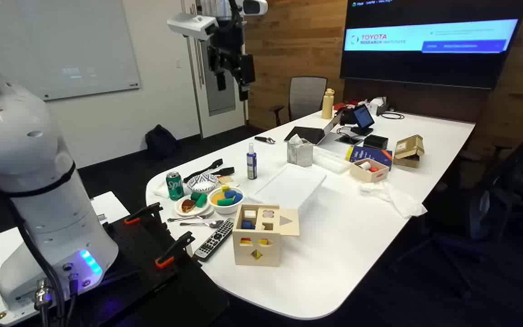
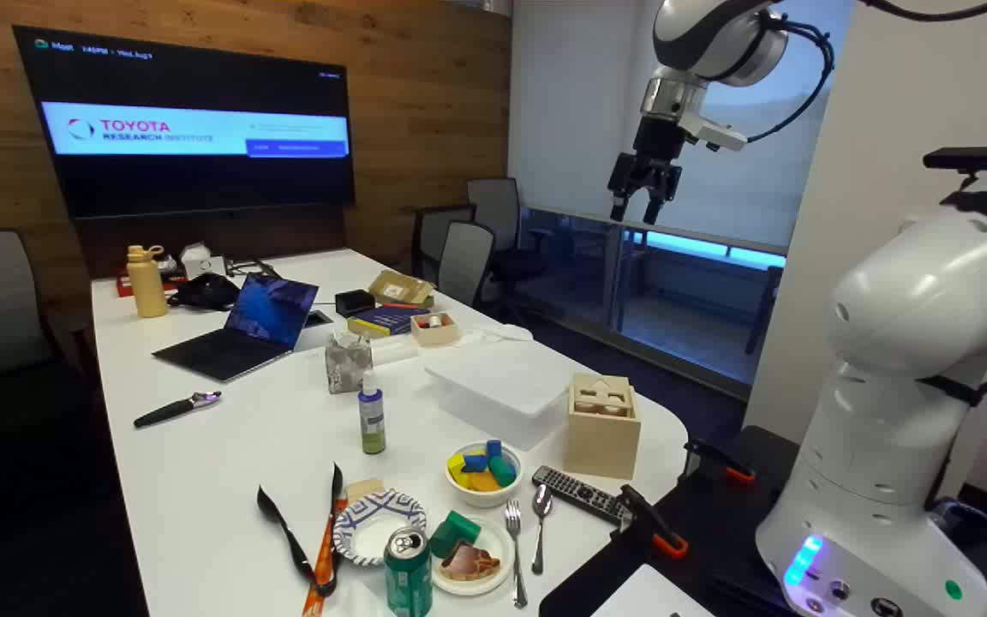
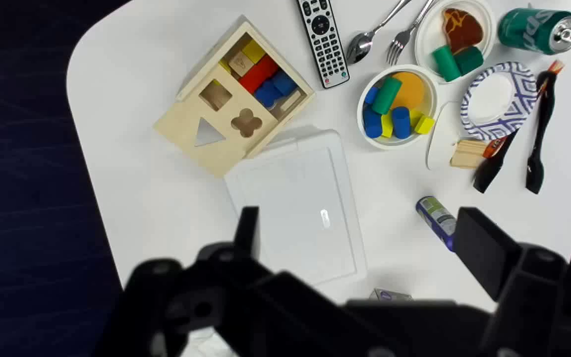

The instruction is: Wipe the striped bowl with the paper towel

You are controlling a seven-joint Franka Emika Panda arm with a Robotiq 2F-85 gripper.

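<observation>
Two fingers (image 2: 619, 208) stand wide apart on my claw (image 2: 636, 212), which is released and hangs well above the table (image 2: 202, 488). Below me the bowl (image 3: 491, 99), white with a blue-patterned rim, sits upright between the plate (image 3: 428, 32) and a pair of black-headed utensils (image 3: 542, 124); seen from my wrist, it covers part of one of them. Just beside the plate stands the green can (image 2: 408, 574). Two green blocks (image 2: 455, 536) and a brown toy slice (image 2: 470, 561) lie on the plate, and the tub (image 2: 487, 500) near it holds blue, yellow and green blocks (image 3: 401, 121) with an orange disc (image 3: 412, 89). A fork (image 3: 403, 37) and a spoon (image 3: 360, 48) lie between the plate and the remote (image 3: 324, 44). My wrist view also shows the wooden box (image 2: 603, 446) just beside the bin (image 3: 305, 213), and the spray bottle (image 3: 436, 218) partly hidden behind one of my fingers. In an exterior view a crumpled white sheet (image 1: 391, 197) reaches the table's edge near a small wooden tray (image 1: 377, 176), and a white patch (image 1: 160, 190) shows beside the can; whether either is the paper towel, I cannot tell. Farther along the table are a tissue box (image 2: 348, 364), a laptop (image 2: 262, 317) with its screen raised and a yellow flask (image 2: 146, 287) standing upright.
</observation>
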